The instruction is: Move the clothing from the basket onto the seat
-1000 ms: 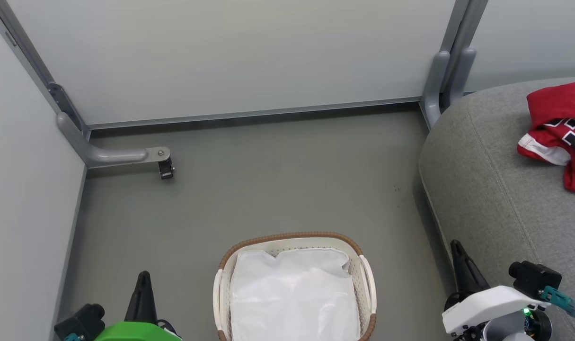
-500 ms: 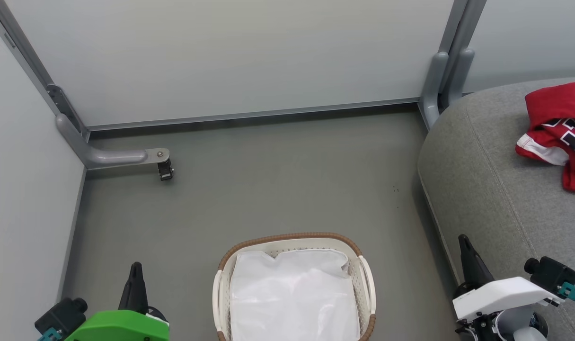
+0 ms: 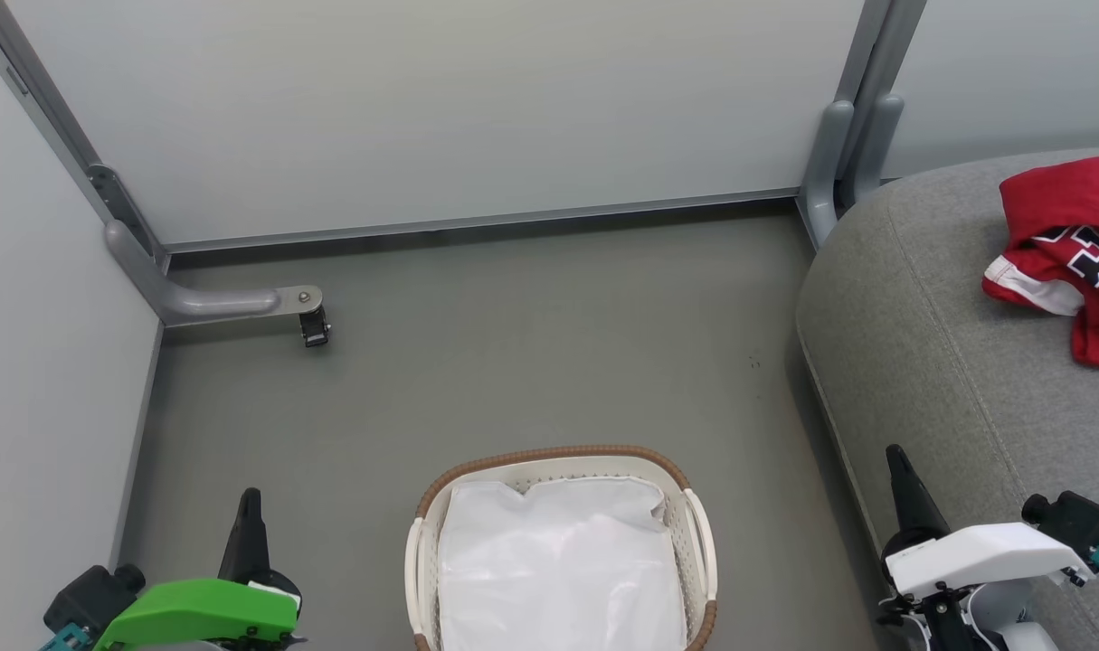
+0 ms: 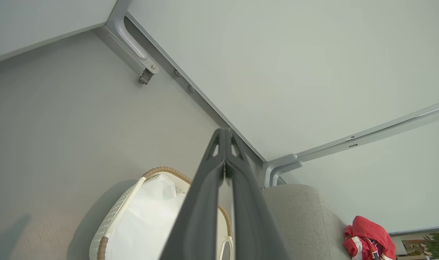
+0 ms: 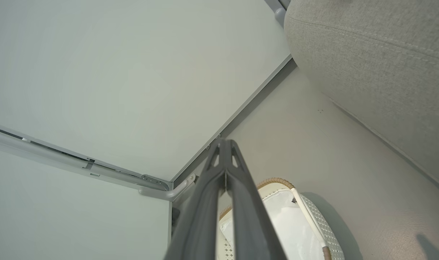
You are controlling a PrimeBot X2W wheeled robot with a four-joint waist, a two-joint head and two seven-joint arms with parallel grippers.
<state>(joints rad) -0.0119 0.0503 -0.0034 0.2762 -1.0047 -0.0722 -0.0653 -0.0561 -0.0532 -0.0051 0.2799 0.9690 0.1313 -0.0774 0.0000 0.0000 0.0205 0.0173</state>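
Wrist views: fingers (image 4: 203, 202) together, empty

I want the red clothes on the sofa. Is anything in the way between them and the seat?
Nothing visible is. The red clothing already lies on the grey seat. The basket holds its white liner, and the left tool and right tool are shut, holding nothing.

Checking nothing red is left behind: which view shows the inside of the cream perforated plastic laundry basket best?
The head view: it looks down into the basket, showing white liner cloth, nothing red, though the near end is cropped. Both wrist views catch it slantwise, partly behind their jaws.
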